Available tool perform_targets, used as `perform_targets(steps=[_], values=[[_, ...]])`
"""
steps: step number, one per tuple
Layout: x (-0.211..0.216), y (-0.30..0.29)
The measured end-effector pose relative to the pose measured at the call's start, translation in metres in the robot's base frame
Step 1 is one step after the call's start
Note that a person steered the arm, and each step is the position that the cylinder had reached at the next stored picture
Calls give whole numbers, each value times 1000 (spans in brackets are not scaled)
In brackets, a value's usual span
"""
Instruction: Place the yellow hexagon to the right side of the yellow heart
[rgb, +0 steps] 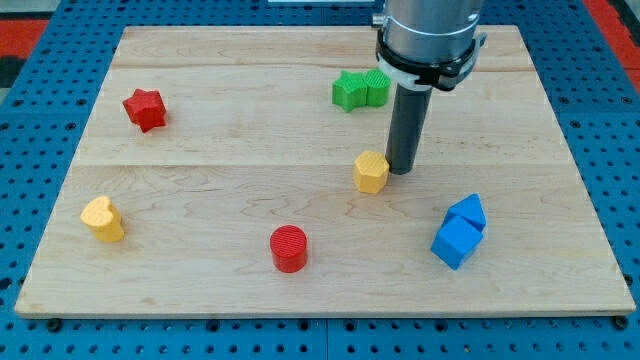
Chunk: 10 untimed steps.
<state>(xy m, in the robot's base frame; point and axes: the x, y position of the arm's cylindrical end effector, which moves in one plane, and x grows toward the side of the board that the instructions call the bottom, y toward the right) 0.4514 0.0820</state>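
The yellow hexagon sits near the middle of the wooden board. The yellow heart lies far off at the view's left, near the board's lower left part. My tip stands just to the right of the yellow hexagon, touching or almost touching its right side. The rod rises from there to the arm's grey body at the view's top.
A red star lies at the upper left. A red cylinder lies at the lower middle. Two green blocks sit together just left of the rod. Two blue blocks sit together at the lower right.
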Motion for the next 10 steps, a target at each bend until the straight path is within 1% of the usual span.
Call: perform_targets(steps=[1, 3, 5, 8, 10], values=[[8, -25], [23, -102], [28, -164], [28, -175], [28, -168]])
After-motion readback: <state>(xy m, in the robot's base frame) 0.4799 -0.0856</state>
